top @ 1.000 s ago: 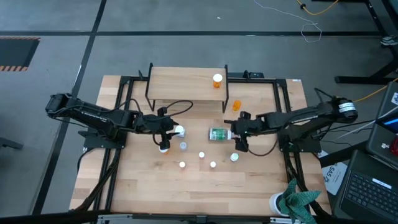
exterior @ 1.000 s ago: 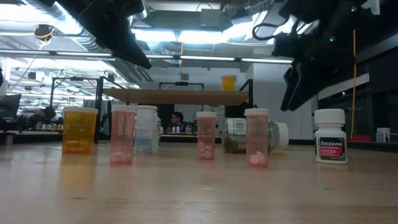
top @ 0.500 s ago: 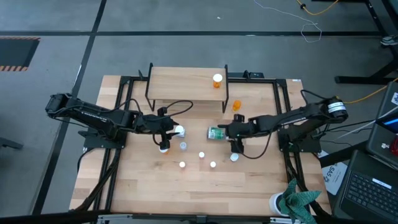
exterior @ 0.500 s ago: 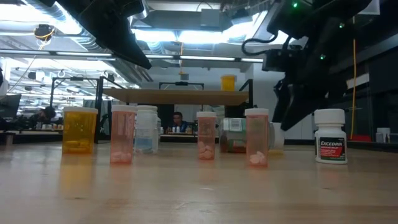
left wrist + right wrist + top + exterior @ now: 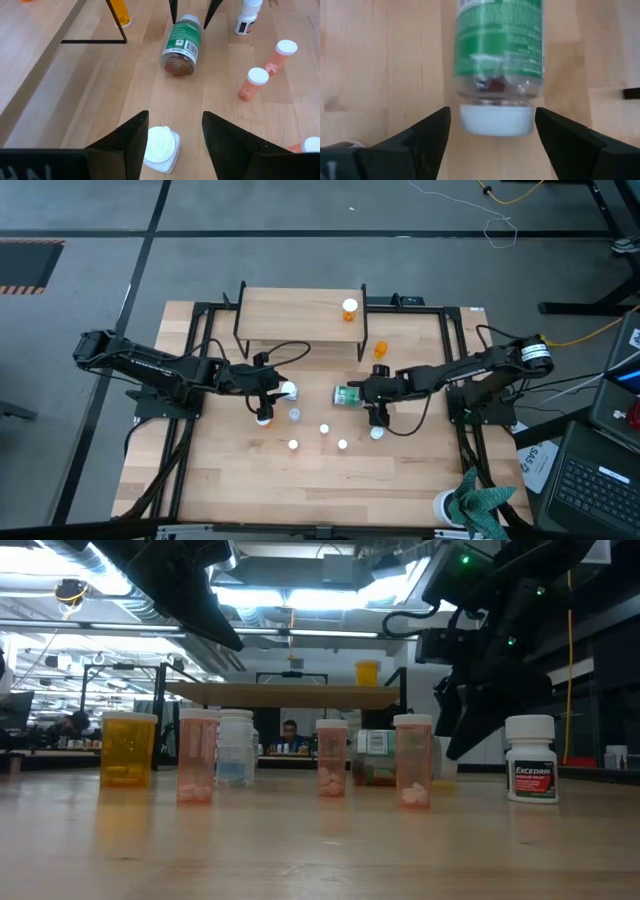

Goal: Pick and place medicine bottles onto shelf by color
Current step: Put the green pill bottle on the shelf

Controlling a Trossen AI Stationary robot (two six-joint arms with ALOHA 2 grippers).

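On the wooden table, seen from above, the left gripper hung at centre-left, its jaws partly spread above a white-capped bottle standing upright between the fingertips without a visible grip. Just beside it stood a bluish bottle, and nearer the front edge three small pink bottles stood apart from one another. Behind them, the shelf, a light-wood board on black wire legs, carried one orange bottle near its right end. Another orange bottle stood on the table right of the shelf. At centre lay the large green-labelled bottle on its side, white cap pointing toward the right gripper. That gripper's jaws stood wide, one finger on either side of the cap, neither visibly touching it. Further right, a white Excedrin bottle stood upright. At the front right corner sat a white cup with teal cloth.
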